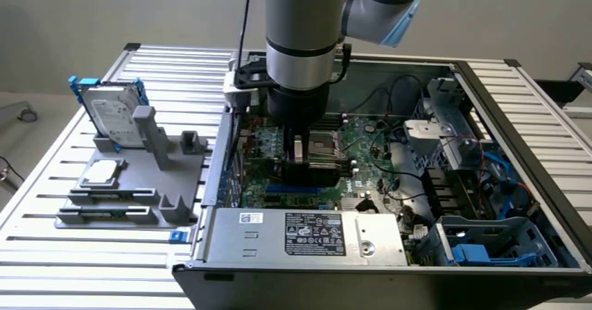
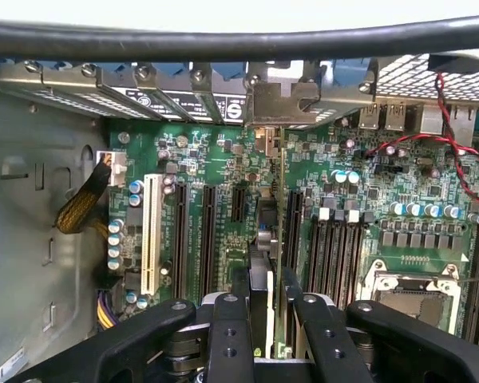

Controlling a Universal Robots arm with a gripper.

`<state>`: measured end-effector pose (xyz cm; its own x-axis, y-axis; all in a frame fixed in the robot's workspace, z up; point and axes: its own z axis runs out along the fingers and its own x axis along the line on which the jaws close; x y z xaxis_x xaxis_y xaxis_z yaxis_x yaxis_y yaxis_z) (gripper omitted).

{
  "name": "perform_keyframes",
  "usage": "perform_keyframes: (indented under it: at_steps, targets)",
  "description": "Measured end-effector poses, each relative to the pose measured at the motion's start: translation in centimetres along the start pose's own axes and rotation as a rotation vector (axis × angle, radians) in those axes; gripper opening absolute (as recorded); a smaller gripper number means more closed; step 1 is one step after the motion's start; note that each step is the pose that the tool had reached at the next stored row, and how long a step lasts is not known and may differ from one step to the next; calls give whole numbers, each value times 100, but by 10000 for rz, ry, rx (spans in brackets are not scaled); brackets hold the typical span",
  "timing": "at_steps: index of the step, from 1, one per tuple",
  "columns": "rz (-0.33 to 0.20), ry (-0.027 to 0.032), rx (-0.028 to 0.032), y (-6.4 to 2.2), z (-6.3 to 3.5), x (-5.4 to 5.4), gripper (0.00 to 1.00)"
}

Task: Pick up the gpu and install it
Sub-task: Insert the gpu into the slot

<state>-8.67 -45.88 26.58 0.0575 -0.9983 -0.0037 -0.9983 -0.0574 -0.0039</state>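
Motherboard (image 2: pixel 223 159) of green circuitry underneath, clamping thin green-and-black gpu card (image 2: pixel 265 239) edge-on in narrowed jaws of black gripper (image 2: pixel 269 339), hanging at six o'clock, long axis running nine-to-three across exterior view.

Nothing legible anywhere. Printed black and white labels (image 1: pixel 312 235) on silver metal power-supply box (image 1: pixel 381 246) near black fingers (image 2: pixel 228 335), too small to read. Likewise white label (image 1: pixel 115 118) on silver hard drive in blue frame (image 1: pixel 93 93), well apart from fingers.
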Motion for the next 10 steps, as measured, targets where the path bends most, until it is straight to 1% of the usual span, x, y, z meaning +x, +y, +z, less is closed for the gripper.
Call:
perform_keyframes:
  at_steps: [6,10]
  targets:
    - [-1,1,-6,3,10,6,26]
    - [0,-2,-54,4,9,7,26]
